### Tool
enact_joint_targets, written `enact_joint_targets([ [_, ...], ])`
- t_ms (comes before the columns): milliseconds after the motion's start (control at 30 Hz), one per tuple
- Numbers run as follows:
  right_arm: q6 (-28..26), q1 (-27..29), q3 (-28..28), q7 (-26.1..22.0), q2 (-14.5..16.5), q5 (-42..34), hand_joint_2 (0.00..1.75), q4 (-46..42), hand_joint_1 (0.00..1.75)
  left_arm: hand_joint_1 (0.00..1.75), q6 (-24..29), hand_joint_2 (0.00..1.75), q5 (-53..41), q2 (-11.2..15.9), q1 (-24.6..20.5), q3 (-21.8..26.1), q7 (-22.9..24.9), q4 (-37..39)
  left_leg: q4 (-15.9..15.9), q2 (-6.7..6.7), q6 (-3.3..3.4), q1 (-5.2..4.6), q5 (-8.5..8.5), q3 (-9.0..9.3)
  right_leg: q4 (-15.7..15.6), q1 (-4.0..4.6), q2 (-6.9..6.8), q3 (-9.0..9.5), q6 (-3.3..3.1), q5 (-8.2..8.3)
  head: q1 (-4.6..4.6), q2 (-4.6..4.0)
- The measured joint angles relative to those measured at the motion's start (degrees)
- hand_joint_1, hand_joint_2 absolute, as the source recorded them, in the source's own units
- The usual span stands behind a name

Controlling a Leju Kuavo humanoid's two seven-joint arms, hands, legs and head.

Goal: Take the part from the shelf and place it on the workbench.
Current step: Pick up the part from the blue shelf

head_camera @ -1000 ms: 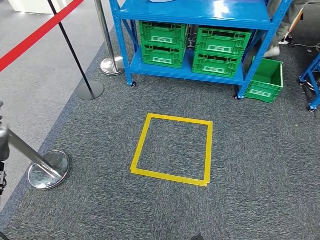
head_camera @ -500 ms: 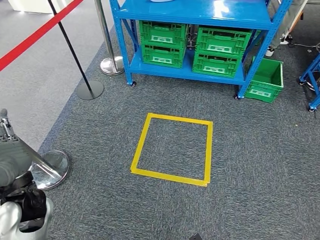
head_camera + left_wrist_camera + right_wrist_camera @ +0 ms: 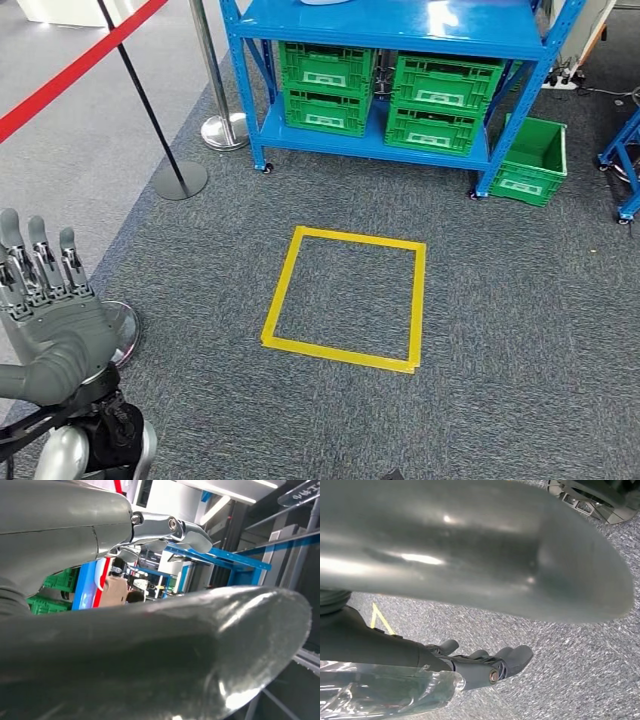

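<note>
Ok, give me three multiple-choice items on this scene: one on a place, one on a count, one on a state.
1. Where does the loose green crate stand?
A. On the carpet, right of the blue shelf
B. Inside the yellow tape square
C. On the shelf's top level

2. How many stacked green crates sit on the shelf's lower level?
A. Two
B. Four
C. Six

3. How is the left hand?
A. Gripping a crate
B. Pressing on the shelf
C. Fingers apart, holding nothing

Answers: 1 A, since it sits on the floor by the shelf's right leg; 2 B, two stacks of two; 3 C, the head view shows spread fingers with nothing in them.
</note>
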Motion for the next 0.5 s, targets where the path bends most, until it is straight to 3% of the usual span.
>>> enact_joint_targets([
  [233, 0.56, -0.04, 0.00, -0.08, 0.00, 0.28, 0.00, 0.00, 0.00, 0.00, -1.32, 0.00, -3.07, 0.34, -0.02, -1.38, -0.02, 0.02, 0.04, 0.00, 0.04, -0.02, -0.04, -0.01, -0.05, -0.02, 0.00, 0.01, 0.02, 0.00, 0.00, 0.00],
  [400, 0.96, -0.21, 0.00, -0.22, 0.00, 0.50, 0.00, 0.00, 0.00, 0.00, -3.87, 0.00, -3.50, 0.98, -0.04, -2.25, -0.02, 0.15, 0.22, 0.00, 0.58, -0.26, -0.38, -0.01, -0.24, -0.26, 0.01, 0.17, 0.44, -0.03, -0.02, -0.01],
  [500, 0.95, -0.33, 0.00, -0.26, 0.00, 0.55, 0.00, 0.00, 0.00, 0.00, -3.93, 0.00, -3.45, 1.10, -0.04, -2.26, -0.01, 0.30, -0.03, -0.01, 1.18, -0.45, -0.69, 0.03, -0.28, -0.46, -0.01, 0.44, 1.02, 0.24, -0.03, 0.00],
])
